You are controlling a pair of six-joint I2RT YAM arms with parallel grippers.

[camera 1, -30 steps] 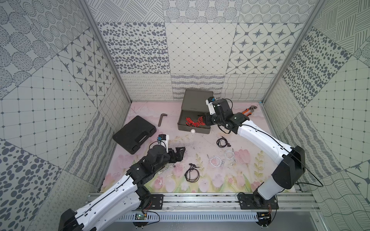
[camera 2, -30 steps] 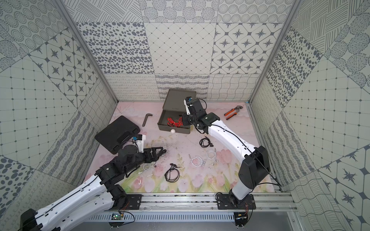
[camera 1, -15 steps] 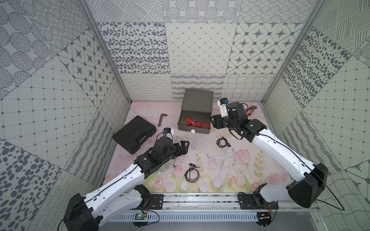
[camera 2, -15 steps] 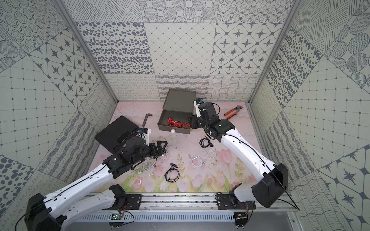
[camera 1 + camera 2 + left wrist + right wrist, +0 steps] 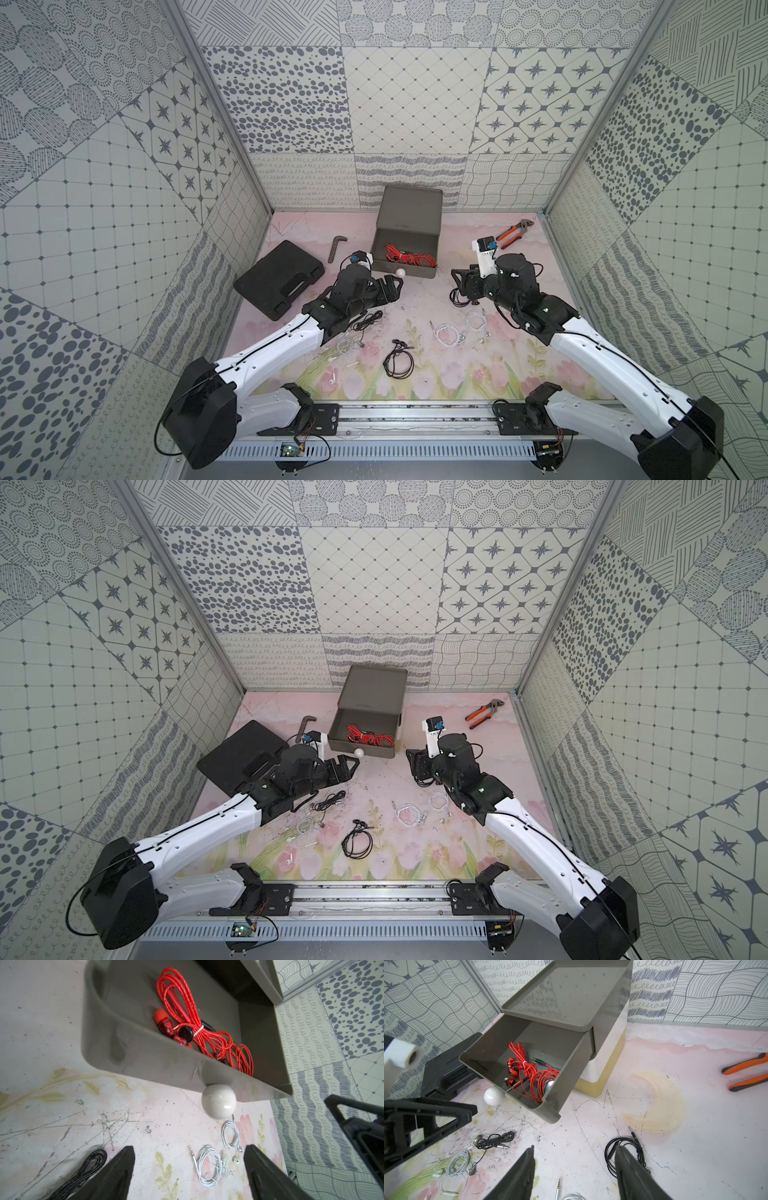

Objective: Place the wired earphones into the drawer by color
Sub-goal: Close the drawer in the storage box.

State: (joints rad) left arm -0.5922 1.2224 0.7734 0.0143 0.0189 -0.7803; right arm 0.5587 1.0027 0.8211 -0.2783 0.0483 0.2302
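The drawer [image 5: 409,208] stands at the back with its grey top tier [image 5: 517,1047] pulled out. Red wired earphones [image 5: 409,259] [image 5: 187,1012] [image 5: 529,1072] lie inside that tier. My left gripper [image 5: 392,289] [image 5: 189,1167] is open and empty, just in front of the white knob [image 5: 219,1101]. My right gripper [image 5: 459,282] [image 5: 574,1167] is open and empty too, low over the mat right of the drawer, beside a black bundle [image 5: 610,1153]. More black bundles [image 5: 398,361] [image 5: 365,322] and white bundles [image 5: 446,332] [image 5: 476,320] [image 5: 347,345] lie on the mat.
A flat black case [image 5: 280,282] lies at the left, close behind my left arm. Orange-handled pliers [image 5: 513,232] rest at the back right. A bent metal key [image 5: 336,247] lies left of the drawer. Patterned walls close in three sides.
My right gripper has drawn back from over the open tier, moved right and down toward the mat, and its jaws have widened. My left gripper has advanced toward the drawer's knob.
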